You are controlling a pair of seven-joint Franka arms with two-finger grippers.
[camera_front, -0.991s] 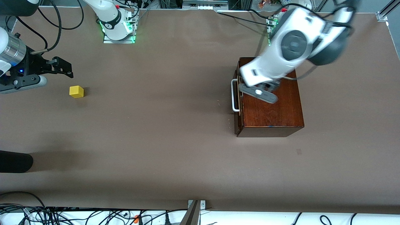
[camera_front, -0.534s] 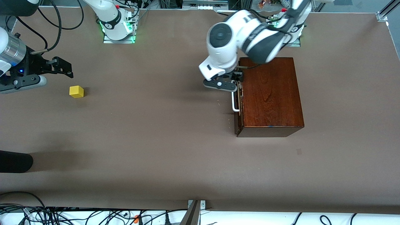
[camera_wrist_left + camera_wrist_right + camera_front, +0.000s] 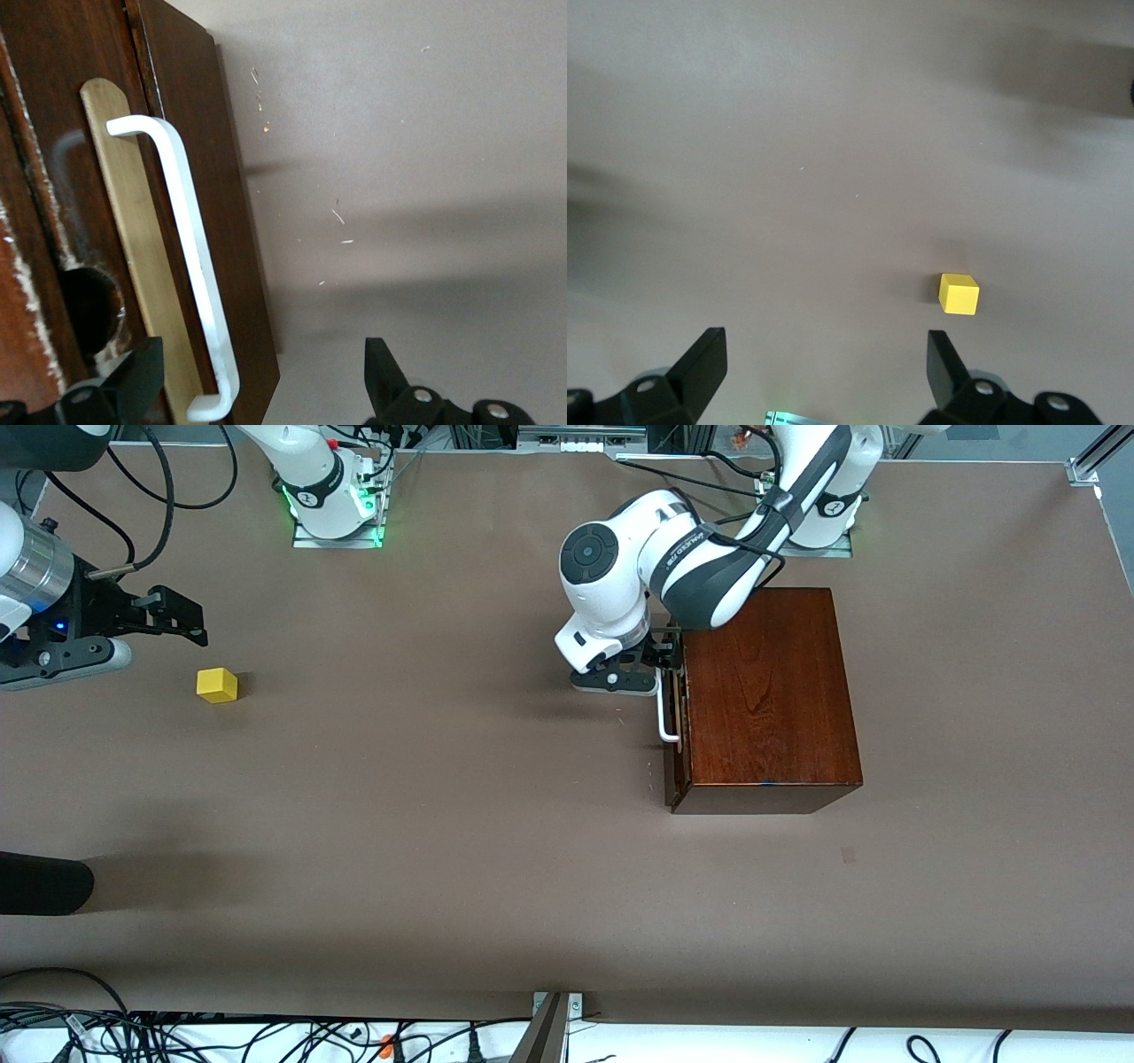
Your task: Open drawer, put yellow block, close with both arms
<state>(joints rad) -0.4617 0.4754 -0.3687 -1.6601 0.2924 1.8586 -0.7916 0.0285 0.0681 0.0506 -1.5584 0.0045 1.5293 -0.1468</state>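
Note:
The dark reddish-brown wooden box (image 3: 766,691) stands toward the left arm's end of the table. Its drawer (image 3: 226,221) is pushed in, and the white U-shaped handle (image 3: 664,713) faces the right arm's end. My left gripper (image 3: 666,662) is open at the handle's end that is farther from the front camera. In the left wrist view the handle (image 3: 190,257) runs between the open fingers (image 3: 133,381) without touching them. The yellow block (image 3: 217,685) lies on the table near the right arm's end. My right gripper (image 3: 190,622) is open and empty, and waits above the table beside the block (image 3: 959,294).
A dark rounded object (image 3: 44,883) lies at the table's edge at the right arm's end, nearer to the front camera. Cables (image 3: 177,1036) run along the front edge. Both arm bases (image 3: 332,505) stand along the table's top edge.
My left arm has swung from over the box's top down to the drawer's front, and its open gripper now straddles the handle's end. The right arm and the block have not moved.

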